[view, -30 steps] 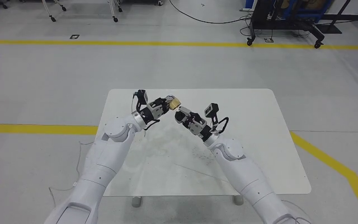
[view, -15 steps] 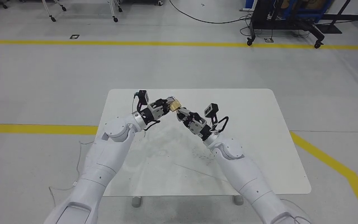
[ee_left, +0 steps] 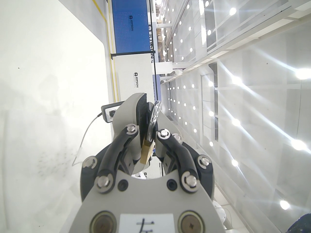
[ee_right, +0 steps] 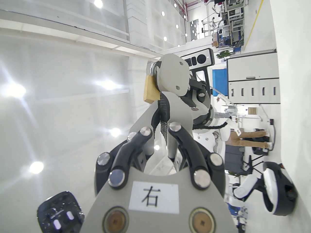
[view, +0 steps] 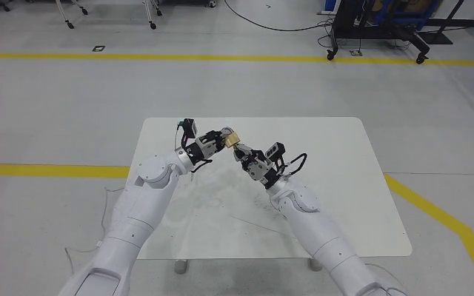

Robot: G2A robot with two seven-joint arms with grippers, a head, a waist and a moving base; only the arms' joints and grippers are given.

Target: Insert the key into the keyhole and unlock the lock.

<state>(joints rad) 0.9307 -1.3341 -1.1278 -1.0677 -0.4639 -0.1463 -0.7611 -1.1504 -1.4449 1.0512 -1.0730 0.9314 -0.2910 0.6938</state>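
The lock is held above the counter, toward 12 o'clock of its middle, clenched in the left end effector. The right end effector, at 5 o'clock of the lock and just beside its brass base, is closed, judged to be pinching the hidden key. The key should be aligned with the keyhole's axis before being pushed, and turned only once fully seated.
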